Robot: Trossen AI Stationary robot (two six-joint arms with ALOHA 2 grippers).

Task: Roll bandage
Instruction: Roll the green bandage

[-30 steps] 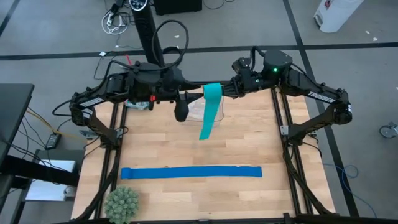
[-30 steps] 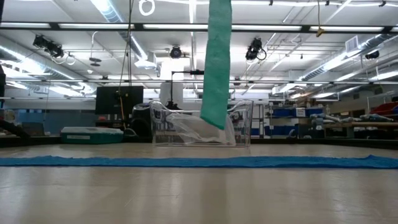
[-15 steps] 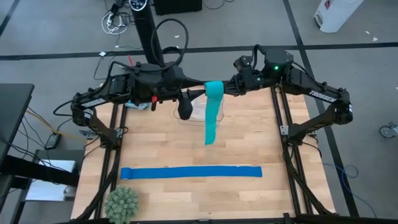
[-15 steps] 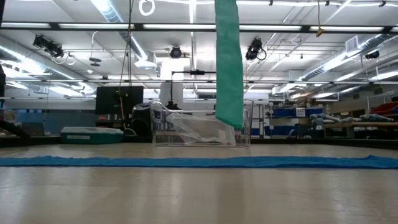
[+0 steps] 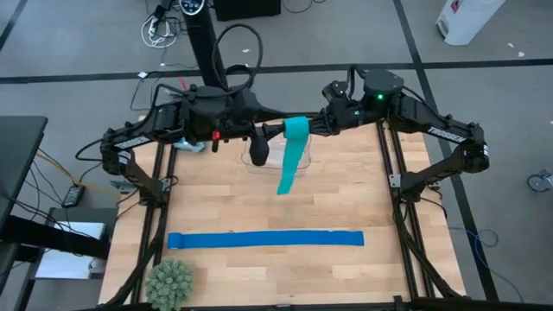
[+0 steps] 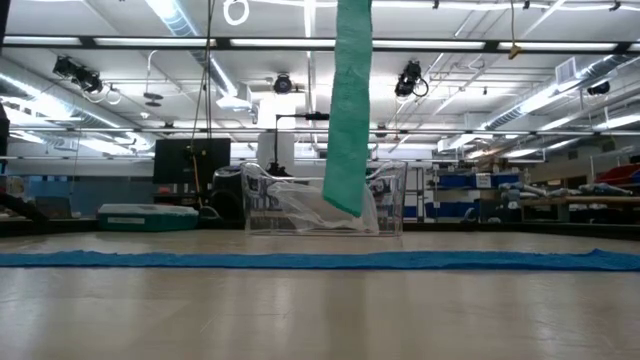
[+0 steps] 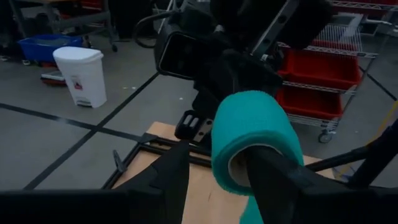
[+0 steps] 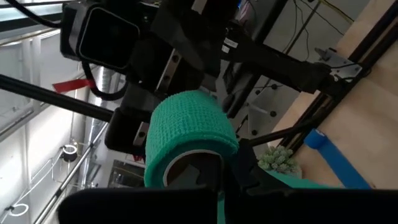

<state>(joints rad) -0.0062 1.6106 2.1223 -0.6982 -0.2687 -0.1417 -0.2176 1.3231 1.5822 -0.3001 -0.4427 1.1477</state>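
Note:
The teal bandage is partly wound into a roll [image 5: 296,130] held high over the table's far middle. Its free tail [image 6: 348,110] hangs straight down, its lower end clear of the table. My right gripper [image 5: 313,126] reaches the roll level from the right, shut, with the roll round its fingers. From the left comes my left gripper [image 5: 263,138], open, one finger in the roll's other end and the other finger standing apart from it. My left gripper has one finger [image 7: 270,177] stuck into the roll's hollow core [image 7: 239,169], level from the table's left. Its other finger [image 7: 171,177] stays outside, clear of the roll's side. My right gripper has its shut fingers [image 8: 208,180] inside the core [image 8: 186,163] from the right, with the roll [image 8: 186,124] wound around them. The roll hides whether a layer lies between them. The roll is lifted clear, its tail hanging slack.
A royal-blue strip [image 5: 265,239] lies flat across the table's near half. A green spiky ball [image 5: 168,281] sits at the near left corner. A clear plastic box [image 6: 320,205] stands at the far middle, under the roll.
The bandage's hanging tail has swung toward the table's right edge and back again. My right arm has kept still; my left arm has moved slightly.

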